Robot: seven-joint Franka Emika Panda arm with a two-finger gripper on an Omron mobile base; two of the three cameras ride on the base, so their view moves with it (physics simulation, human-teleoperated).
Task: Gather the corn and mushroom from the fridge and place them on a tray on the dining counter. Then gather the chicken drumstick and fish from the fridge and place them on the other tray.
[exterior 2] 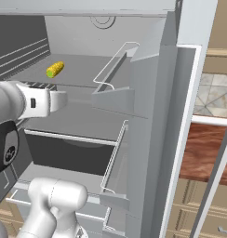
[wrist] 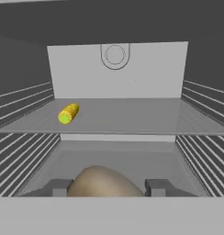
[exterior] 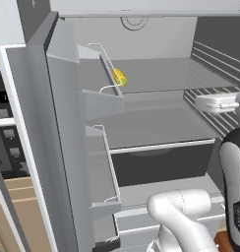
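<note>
Yellow corn cob (wrist: 68, 113) lies on your fridge's upper grey shelf (wrist: 132, 117).
Its green-tipped end points toward you; your gripper (wrist: 108, 186) clasps a rounded tan mushroom (wrist: 102, 183).

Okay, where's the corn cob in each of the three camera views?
Left base view: corn upper middle, behind the door rack, on the upper shelf.
Right base view: corn upper left, same shelf.
Hand view: corn left of centre, same shelf.
Shared landmark: round fitting on the fridge's back wall.
</note>
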